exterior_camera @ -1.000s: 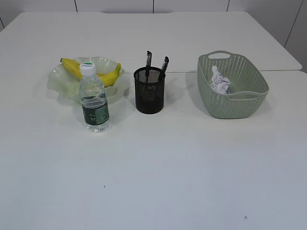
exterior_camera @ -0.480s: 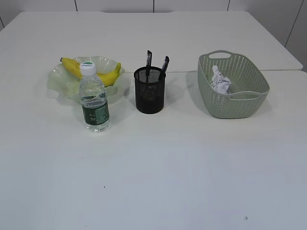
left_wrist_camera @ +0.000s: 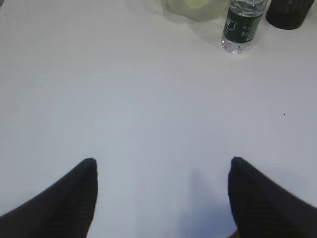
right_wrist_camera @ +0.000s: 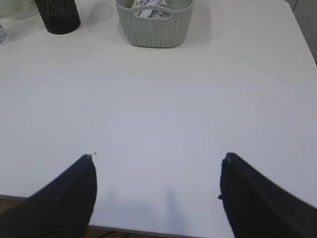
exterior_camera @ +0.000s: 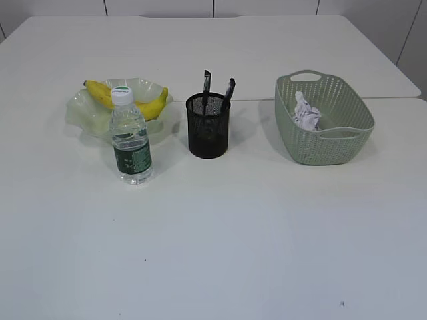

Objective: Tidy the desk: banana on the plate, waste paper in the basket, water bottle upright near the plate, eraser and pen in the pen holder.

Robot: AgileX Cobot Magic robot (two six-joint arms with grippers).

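The banana (exterior_camera: pixel 147 107) lies on the pale green plate (exterior_camera: pixel 80 107) at the back left. The water bottle (exterior_camera: pixel 131 137) stands upright just in front of the plate; it also shows in the left wrist view (left_wrist_camera: pixel 241 25). Two pens (exterior_camera: pixel 229 89) stick out of the black mesh pen holder (exterior_camera: pixel 208 127). The eraser is not visible. The waste paper (exterior_camera: pixel 305 112) lies in the sage-green basket (exterior_camera: pixel 333 143). My left gripper (left_wrist_camera: pixel 162 166) is open and empty over bare desk. My right gripper (right_wrist_camera: pixel 157 161) is open and empty near the desk's front edge. Neither gripper shows in the exterior view.
The white desk (exterior_camera: pixel 233 227) stretches wide in front of the objects. A second table surface lies behind, past a seam. In the right wrist view the basket (right_wrist_camera: pixel 154 22) and pen holder (right_wrist_camera: pixel 58 15) stand far ahead, and the desk's front edge (right_wrist_camera: pixel 148 232) lies under the fingers.
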